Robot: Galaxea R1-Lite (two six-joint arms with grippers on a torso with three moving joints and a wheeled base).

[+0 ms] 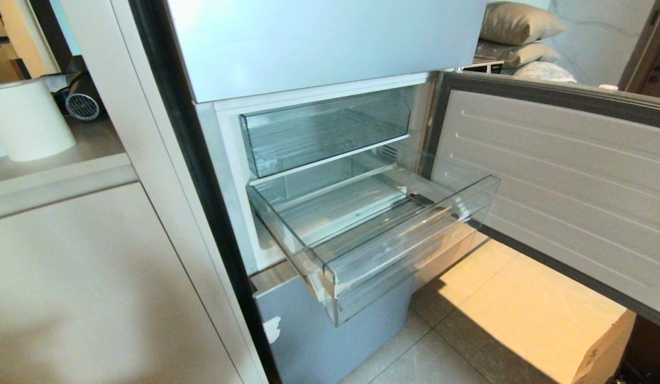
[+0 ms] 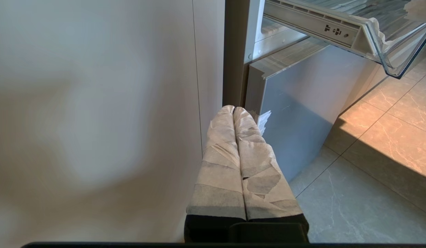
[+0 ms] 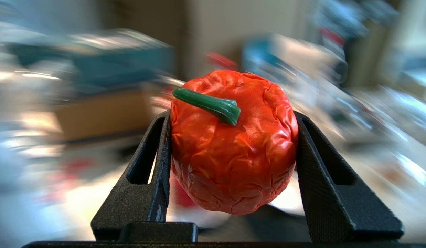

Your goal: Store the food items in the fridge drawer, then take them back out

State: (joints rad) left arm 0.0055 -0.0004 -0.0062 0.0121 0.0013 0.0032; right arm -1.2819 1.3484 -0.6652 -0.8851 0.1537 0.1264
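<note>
1. I hold the orange-red fruit (image 3: 233,144) in the right gripper (image 3: 233,165). The two black jaws press its opposite flanks, and the green stem (image 3: 209,105) faces the wrist camera. The side grip leaves the underside free, so I can set the fruit down flat.
2. The right arm is outside the head view, and its background is smeared, so I cannot say where the fruit sits relative to the fridge.
3. The fridge drawer (image 1: 415,256) stands pulled well out below the taller clear bin (image 1: 324,128), with the fridge door (image 1: 564,176) swung aside. This gives open access from above. No fruit shows in the drawer.
4. The second, deeper red fruit appears in no view.
5. The left gripper (image 2: 233,112) hangs parked low beside the grey-blue lower panel (image 2: 302,103), its taped fingers (image 2: 220,162) pressed together and empty, clear of the drawer's path.
</note>
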